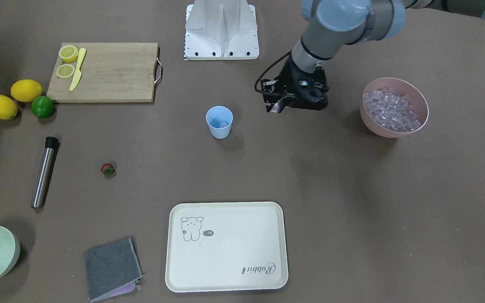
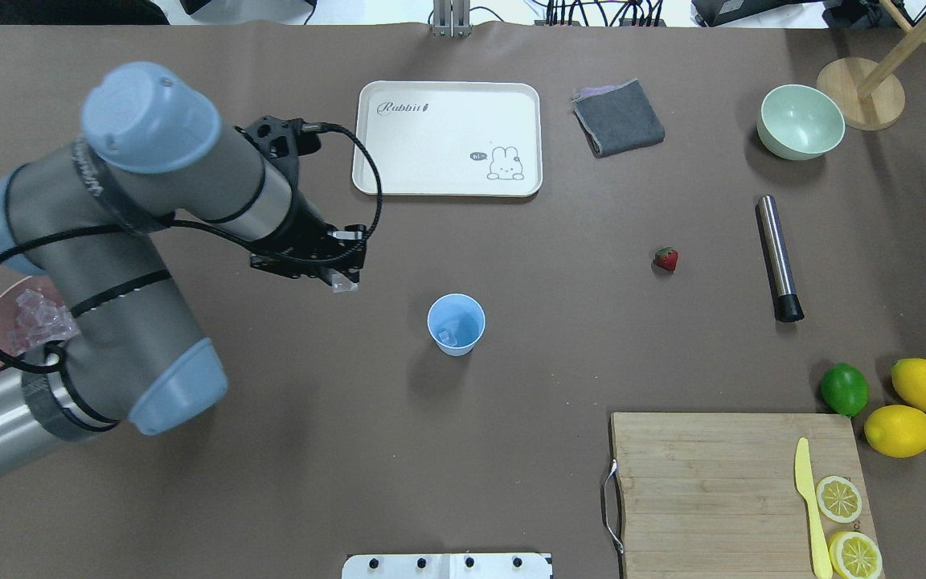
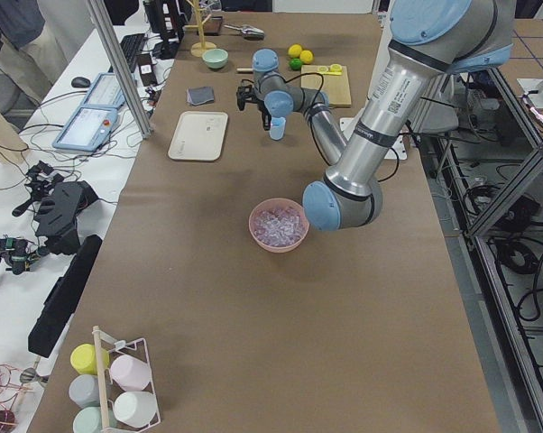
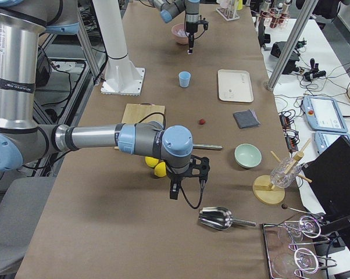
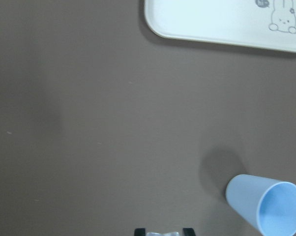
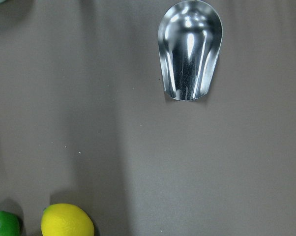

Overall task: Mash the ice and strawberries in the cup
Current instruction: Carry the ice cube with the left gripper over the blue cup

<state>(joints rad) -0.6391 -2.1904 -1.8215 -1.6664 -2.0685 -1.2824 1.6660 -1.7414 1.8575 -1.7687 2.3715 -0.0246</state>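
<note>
The light blue cup (image 2: 456,324) stands upright mid-table, with ice (image 2: 448,336) lying in its bottom. My left gripper (image 2: 342,279) hangs above the table, left of the cup and a little beyond it, shut on a clear ice cube (image 5: 160,232). In the left wrist view the cup (image 5: 266,204) lies at the lower right. More ice (image 1: 392,110) fills the pink bowl (image 1: 377,128). A small red strawberry (image 2: 666,259) rests on the table to the cup's right. My right gripper (image 4: 186,189) shows only in the exterior right view, and it is wide open.
A cream tray (image 2: 447,181) lies beyond the cup. A metal muddler (image 2: 776,257), a pale green bowl (image 2: 801,121) and a grey cloth (image 2: 618,117) are at the right. A cutting board (image 2: 712,482) holds lemon halves and a yellow knife, near lemons and a lime. A metal scoop (image 6: 190,49) lies below the right wrist.
</note>
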